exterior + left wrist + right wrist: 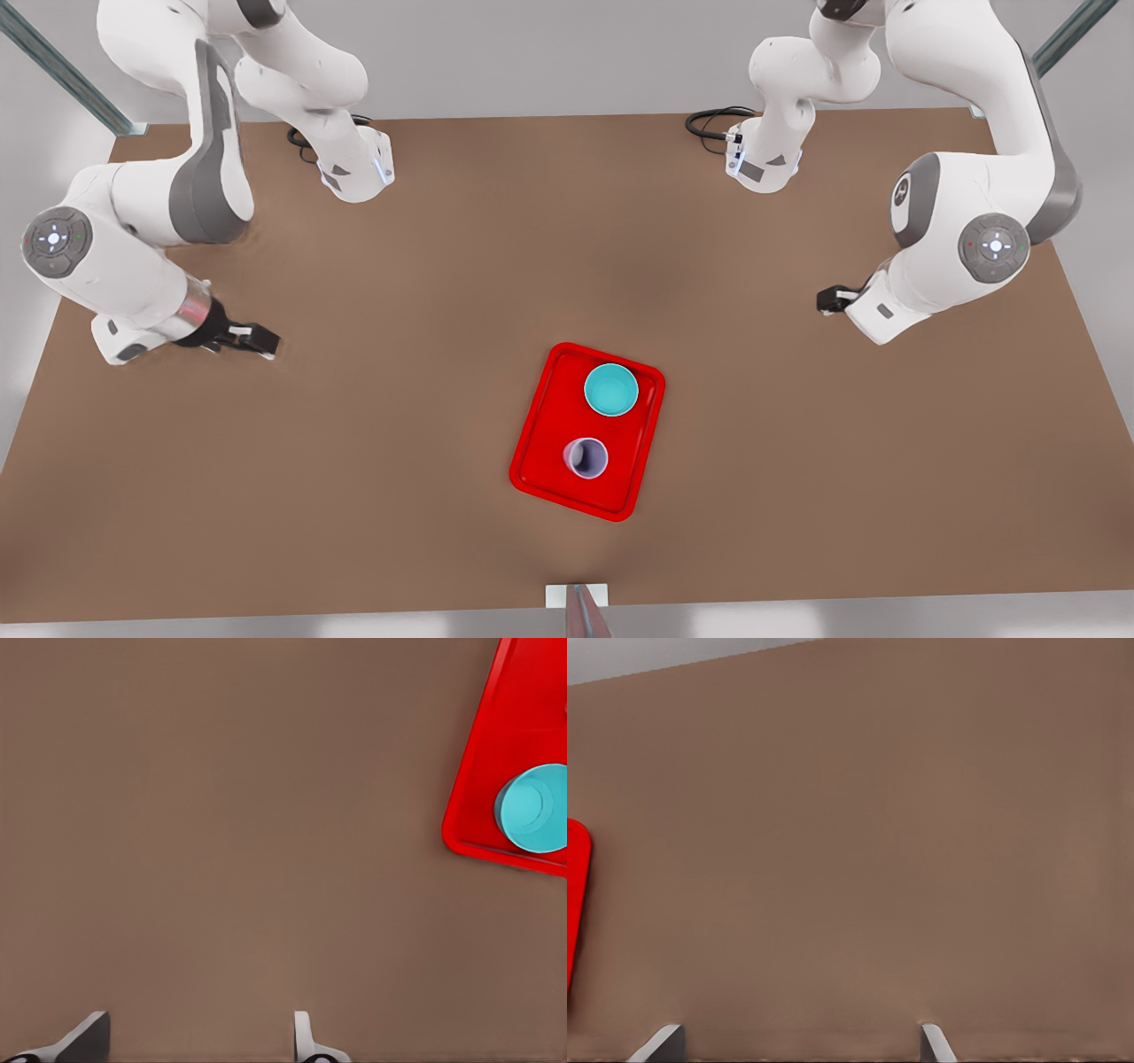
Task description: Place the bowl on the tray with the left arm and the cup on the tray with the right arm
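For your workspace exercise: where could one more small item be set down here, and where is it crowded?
Crowded: the tray holds the bowl and the cup, with little bare floor left. Free: the table between the tray and the open left gripper, and between the tray and the open right gripper.

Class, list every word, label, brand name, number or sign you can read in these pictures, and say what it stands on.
None: no readable text anywhere.
The tray, bowl, cup and table are plain.
The round button pads on the arms' joints carry small marks and dots, not letters.
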Motion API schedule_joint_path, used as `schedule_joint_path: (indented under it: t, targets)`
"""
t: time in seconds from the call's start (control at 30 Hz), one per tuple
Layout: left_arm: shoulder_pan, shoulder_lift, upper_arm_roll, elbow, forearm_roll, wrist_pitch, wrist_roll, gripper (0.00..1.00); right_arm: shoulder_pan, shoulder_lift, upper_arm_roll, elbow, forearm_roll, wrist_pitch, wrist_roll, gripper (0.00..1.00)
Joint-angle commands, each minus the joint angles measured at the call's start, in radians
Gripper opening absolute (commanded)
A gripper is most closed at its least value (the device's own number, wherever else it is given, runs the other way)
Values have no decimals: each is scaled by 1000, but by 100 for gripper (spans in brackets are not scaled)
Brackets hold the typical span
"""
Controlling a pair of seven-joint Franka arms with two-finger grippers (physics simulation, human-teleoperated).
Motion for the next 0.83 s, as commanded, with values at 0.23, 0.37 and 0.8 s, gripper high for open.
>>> schedule_joint_path:
  t: [0.23, 0.37, 0.8]
  targets:
    - [-6, 0, 0, 0, -1, -6, 0, 100, -33, -84, -2, -130, 0, -1, -70, 100]
    - [-7, 0, 0, 2, -1, -6, 0, 100, -33, -82, 0, -124, 0, 1, -70, 100]
    - [-7, 9, 0, 0, -1, -6, 0, 100, -33, -42, 2, -90, -6, 10, -72, 100]
